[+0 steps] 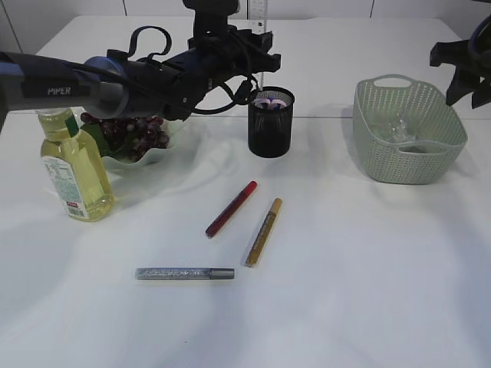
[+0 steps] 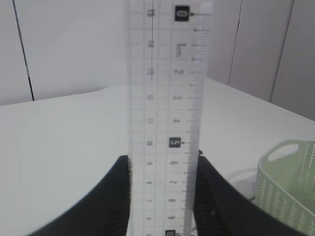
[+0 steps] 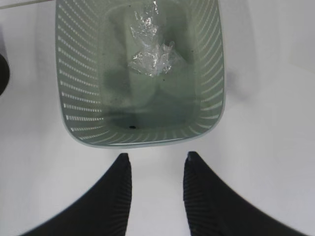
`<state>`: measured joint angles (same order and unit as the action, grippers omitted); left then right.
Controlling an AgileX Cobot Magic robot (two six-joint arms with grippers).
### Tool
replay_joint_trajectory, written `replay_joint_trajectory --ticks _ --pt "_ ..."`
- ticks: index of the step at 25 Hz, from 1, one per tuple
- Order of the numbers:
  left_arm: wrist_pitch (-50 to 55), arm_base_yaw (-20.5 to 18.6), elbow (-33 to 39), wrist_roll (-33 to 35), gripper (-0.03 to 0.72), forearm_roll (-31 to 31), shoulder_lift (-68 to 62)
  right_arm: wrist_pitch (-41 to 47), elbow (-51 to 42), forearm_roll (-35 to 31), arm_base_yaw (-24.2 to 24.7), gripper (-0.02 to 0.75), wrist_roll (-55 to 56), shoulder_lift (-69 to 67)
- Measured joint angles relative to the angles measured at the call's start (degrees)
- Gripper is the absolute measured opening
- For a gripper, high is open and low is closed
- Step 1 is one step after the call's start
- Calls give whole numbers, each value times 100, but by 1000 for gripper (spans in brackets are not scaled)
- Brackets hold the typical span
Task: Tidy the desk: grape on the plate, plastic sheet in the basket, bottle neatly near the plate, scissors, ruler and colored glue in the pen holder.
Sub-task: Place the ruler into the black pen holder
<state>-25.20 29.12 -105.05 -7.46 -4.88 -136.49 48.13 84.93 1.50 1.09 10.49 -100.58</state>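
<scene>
Gripping upright ruler (image 2: 167, 123) between left claw (image 2: 165, 196) jaws, above pen holder (image 1: 271, 121)

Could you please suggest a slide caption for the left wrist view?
Left end effector holding the transparent ruler upright, the green basket at lower right.

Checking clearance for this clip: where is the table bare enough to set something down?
Bare: the front, below the silver glue pen, and between the pen holder and basket. Crowded: the bottle beside the grape plate; red and gold pens mid-table.
</scene>
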Motion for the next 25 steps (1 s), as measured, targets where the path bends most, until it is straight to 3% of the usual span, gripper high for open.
replay_joint_trajectory --ticks 13,25 --pt "25 -23 -226 -120 270 -129 -154 -114 0 0 0 296 0 0" --pt "23 -83 -226 -142 270 -846 -322 -261 0 0 0 296 0 0"
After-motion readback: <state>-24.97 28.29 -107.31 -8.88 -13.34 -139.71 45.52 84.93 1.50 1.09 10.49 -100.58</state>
